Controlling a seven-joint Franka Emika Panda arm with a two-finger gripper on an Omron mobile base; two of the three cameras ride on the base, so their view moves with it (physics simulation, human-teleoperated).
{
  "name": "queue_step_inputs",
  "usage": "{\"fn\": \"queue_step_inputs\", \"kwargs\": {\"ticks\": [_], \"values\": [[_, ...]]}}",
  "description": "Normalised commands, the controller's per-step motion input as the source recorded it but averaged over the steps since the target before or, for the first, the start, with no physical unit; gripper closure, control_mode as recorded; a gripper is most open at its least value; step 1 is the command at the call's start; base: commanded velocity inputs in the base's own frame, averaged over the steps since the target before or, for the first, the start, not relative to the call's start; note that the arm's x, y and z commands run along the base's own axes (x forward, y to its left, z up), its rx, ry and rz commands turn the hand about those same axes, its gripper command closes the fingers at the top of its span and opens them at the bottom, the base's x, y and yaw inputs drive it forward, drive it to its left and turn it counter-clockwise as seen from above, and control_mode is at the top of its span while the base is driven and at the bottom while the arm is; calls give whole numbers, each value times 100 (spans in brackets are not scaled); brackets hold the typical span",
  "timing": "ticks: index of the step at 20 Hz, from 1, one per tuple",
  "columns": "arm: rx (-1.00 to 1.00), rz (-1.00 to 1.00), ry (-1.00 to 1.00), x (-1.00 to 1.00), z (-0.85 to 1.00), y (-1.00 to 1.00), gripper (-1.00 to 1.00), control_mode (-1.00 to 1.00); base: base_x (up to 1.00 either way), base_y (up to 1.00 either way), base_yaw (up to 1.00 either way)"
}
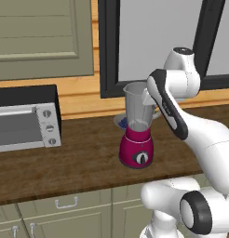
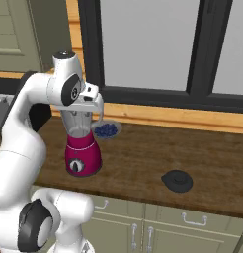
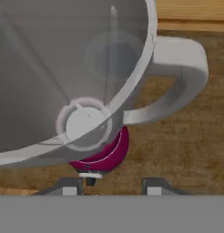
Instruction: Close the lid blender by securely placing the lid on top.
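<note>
The blender (image 1: 136, 148) stands on the wooden counter (image 1: 79, 162), its magenta base (image 2: 82, 157) with the black dial facing the front. Its translucent grey jar (image 3: 50, 73) is uncovered, and I look straight down into it in the hand view, the side handle (image 3: 186, 68) to the right. My gripper (image 3: 111, 186) hovers just above the jar's rim, open, with nothing between its fingertips (image 3: 70, 186). The black round lid (image 2: 177, 180) lies flat on the counter well to the blender's right, near the front edge, apart from the gripper.
A small blue-and-white dish (image 2: 107, 130) sits on the counter just behind the blender. A silver-and-black toaster oven (image 1: 25, 118) stands at the left. A dark-framed window (image 2: 153, 44) runs behind the counter, with drawers (image 1: 65, 204) below.
</note>
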Motion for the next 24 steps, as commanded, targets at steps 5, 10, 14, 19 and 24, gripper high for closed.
{"fn": "queue_step_inputs", "kwargs": {"ticks": [5, 10, 14, 19, 24], "values": [[7, -18, -3, -50, -7, -64, -100, -100, 0, 0, 0], [2, -22, 0, -33, -42, -100, -100, -100, 0, 0, 0], [1, -23, 9, -4, -67, -100, -100, -100, 0, 0, 0], [0, -20, 17, 0, -57, -100, -100, -100, 0, 0, 0], [0, -17, 23, 27, -55, -100, -100, -100, 0, 0, 0]]}}
